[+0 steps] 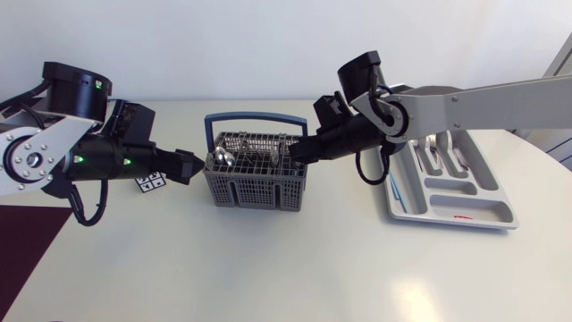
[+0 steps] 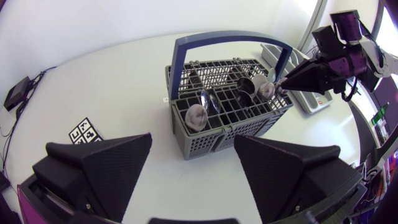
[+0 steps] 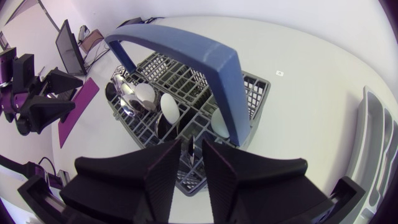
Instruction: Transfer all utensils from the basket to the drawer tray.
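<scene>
The grey utensil basket (image 1: 255, 186) with a blue handle (image 1: 255, 117) stands mid-table. Several spoons (image 2: 198, 116) stand bowl-up in it (image 3: 145, 96). My right gripper (image 1: 293, 154) dips into the basket's right end; its fingers (image 3: 155, 174) are nearly together, pinching a thin upright utensil (image 3: 190, 149). In the left wrist view its tip (image 2: 281, 81) meets a spoon (image 2: 267, 91). My left gripper (image 1: 192, 166) hovers just off the basket's left side, wide open and empty (image 2: 193, 142). The grey drawer tray (image 1: 465, 211) lies at the right with a few forks (image 1: 433, 143) in its far slots.
A small black-and-white marker tag (image 1: 150, 183) lies on the table under my left gripper. A dark purple mat (image 1: 27, 237) covers the near left corner. The tray's edge (image 3: 373, 137) is a short way beside the basket.
</scene>
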Robot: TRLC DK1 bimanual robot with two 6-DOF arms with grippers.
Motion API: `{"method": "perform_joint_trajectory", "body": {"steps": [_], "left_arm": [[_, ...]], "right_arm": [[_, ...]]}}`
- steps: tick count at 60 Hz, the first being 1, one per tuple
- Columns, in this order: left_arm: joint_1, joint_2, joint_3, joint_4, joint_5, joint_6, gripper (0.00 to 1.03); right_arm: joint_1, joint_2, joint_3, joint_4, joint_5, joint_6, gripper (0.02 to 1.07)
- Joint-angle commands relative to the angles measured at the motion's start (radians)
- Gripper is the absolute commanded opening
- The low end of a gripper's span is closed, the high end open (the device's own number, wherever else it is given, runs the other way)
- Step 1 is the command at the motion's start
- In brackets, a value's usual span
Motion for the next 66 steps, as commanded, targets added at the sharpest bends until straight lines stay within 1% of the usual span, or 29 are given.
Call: {"method": "perform_joint_trajectory", "body": {"steps": [1,6,17,43,57,66], "left_arm": [[-0.005,0.013,0.027,-0.005,0.013,0.019,0.93],[-0.005,0.009,0.021,-0.005,0.013,0.019,0.93],[-0.005,0.006,0.015,-0.008,0.013,0.02,0.93],[-0.005,-0.003,0.015,-0.013,0.013,0.02,0.93],[-0.007,-0.004,0.015,-0.016,0.013,0.02,0.93],[-0.008,-0.009,0.019,-0.02,0.013,0.02,0.93]], "right_arm": [[0.008,0.034,0.02,0.0,-0.002,0.033,0.16],[0.008,0.039,0.017,-0.001,-0.002,0.034,0.13],[0.014,-0.006,0.004,0.002,-0.001,0.034,0.11],[0.025,-0.124,-0.003,-0.014,-0.001,0.054,0.1],[0.022,-0.236,0.0,-0.055,-0.009,0.059,0.1],[0.013,-0.33,-0.025,-0.058,-0.038,0.094,0.1]]}}
